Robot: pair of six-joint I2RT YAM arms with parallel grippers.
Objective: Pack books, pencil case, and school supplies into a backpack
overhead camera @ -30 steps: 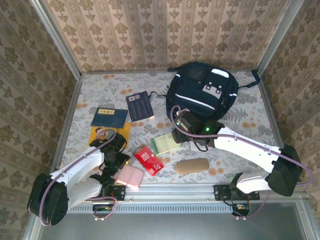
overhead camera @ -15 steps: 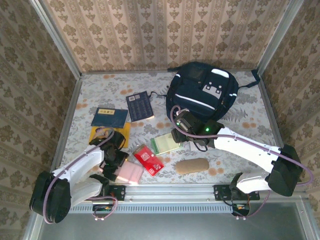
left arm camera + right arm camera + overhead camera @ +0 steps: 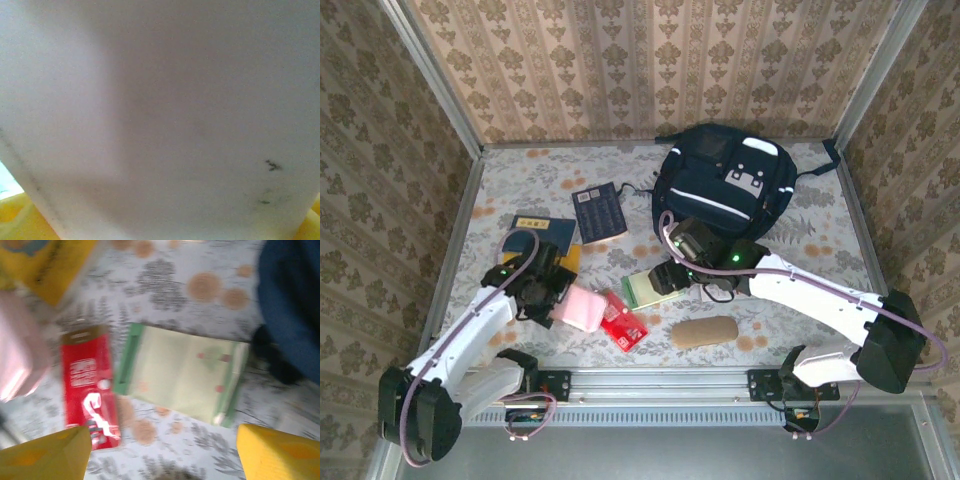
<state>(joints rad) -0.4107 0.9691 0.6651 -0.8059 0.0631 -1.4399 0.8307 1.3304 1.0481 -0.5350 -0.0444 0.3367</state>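
Observation:
The navy backpack (image 3: pixel 725 185) lies at the back right. My left gripper (image 3: pixel 558 298) is shut on a pale pinkish-white packet (image 3: pixel 583 308), whose face covers the left wrist view (image 3: pixel 160 120). The red packet (image 3: pixel 624 323) lies just right of it. My right gripper (image 3: pixel 667 276) hovers open over the pale green pad (image 3: pixel 648 289); in the right wrist view its yellow fingertips (image 3: pixel 45 452) stand wide apart below the pad (image 3: pixel 182 372) and the red packet (image 3: pixel 90 390). The navy book (image 3: pixel 600 212) lies free. The blue book (image 3: pixel 542 228) and the orange-yellow book (image 3: pixel 571 258) are partly hidden by my left arm.
A tan oval pencil case (image 3: pixel 705 331) lies near the front rail (image 3: pixel 650 380). Patterned walls close in the table on three sides. The backpack's edge (image 3: pixel 295 300) is close to the right of the green pad.
My left arm has carried the pale packet from the front rail away from the edge, toward the books. The right gripper has shifted slightly left over the green pad.

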